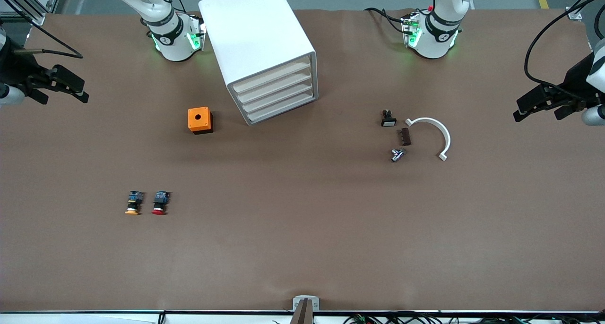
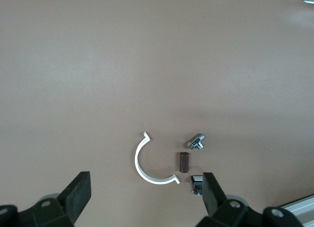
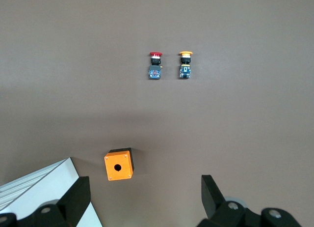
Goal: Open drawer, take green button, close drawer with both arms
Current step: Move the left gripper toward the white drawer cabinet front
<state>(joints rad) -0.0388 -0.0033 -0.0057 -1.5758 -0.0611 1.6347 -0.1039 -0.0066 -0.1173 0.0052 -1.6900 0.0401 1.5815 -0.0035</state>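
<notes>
All four drawers (image 1: 279, 93) shut, green button not visible. Left gripper (image 1: 543, 104) and right gripper (image 1: 64, 85) hang wide open, empty, well apart from cabinet (image 1: 255, 40).

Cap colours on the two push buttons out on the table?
One red, one yellow-orange; both have black bodies and blue rear ends. Clearest in the right wrist view.

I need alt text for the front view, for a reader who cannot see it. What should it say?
A white cabinet with four closed drawers stands on a brown table between two robot arm bases. The left gripper and right gripper wait with open jaws at the table's ends. An orange box, two push buttons and small parts lie around.
</notes>
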